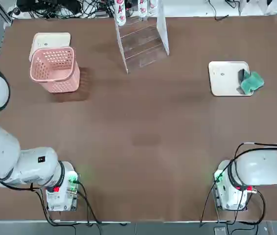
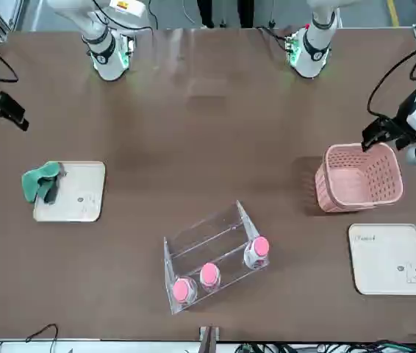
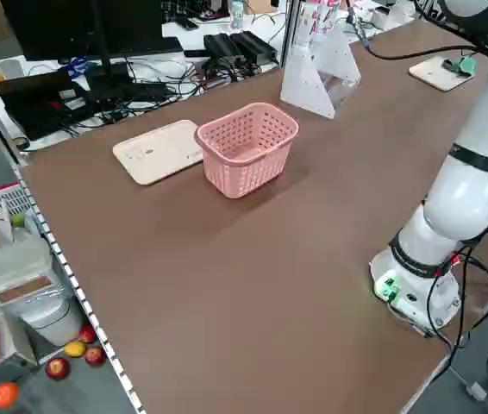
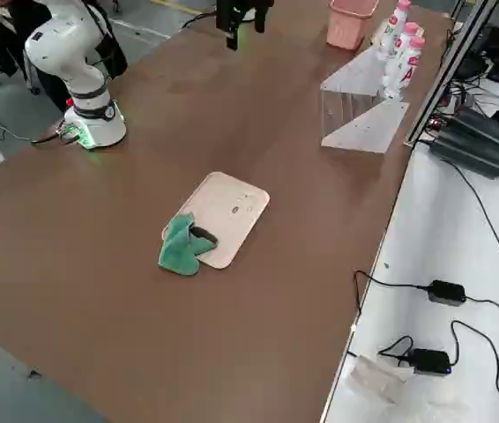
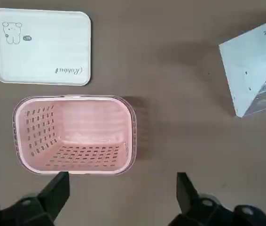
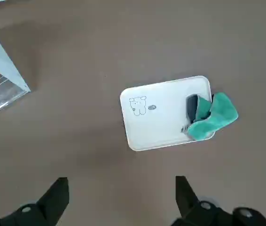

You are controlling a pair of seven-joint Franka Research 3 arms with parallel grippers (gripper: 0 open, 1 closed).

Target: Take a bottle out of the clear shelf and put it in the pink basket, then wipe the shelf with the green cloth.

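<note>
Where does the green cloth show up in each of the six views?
Top: green cloth at right, on the cream tray's outer edge.
Front: left, same tray.
Left side: far upper right.
Right side: lower centre.
Left wrist: not in it.
Right wrist: right of centre.
Shared landmark: that cream tray.

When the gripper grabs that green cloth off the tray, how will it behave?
Probably floppy: the green cloth lies crumpled, draped over the cream tray's edge, so it will likely sag. It looks light, so the tray may not shift much. A dark patch shows beside it; what that is, I cannot tell.
</note>
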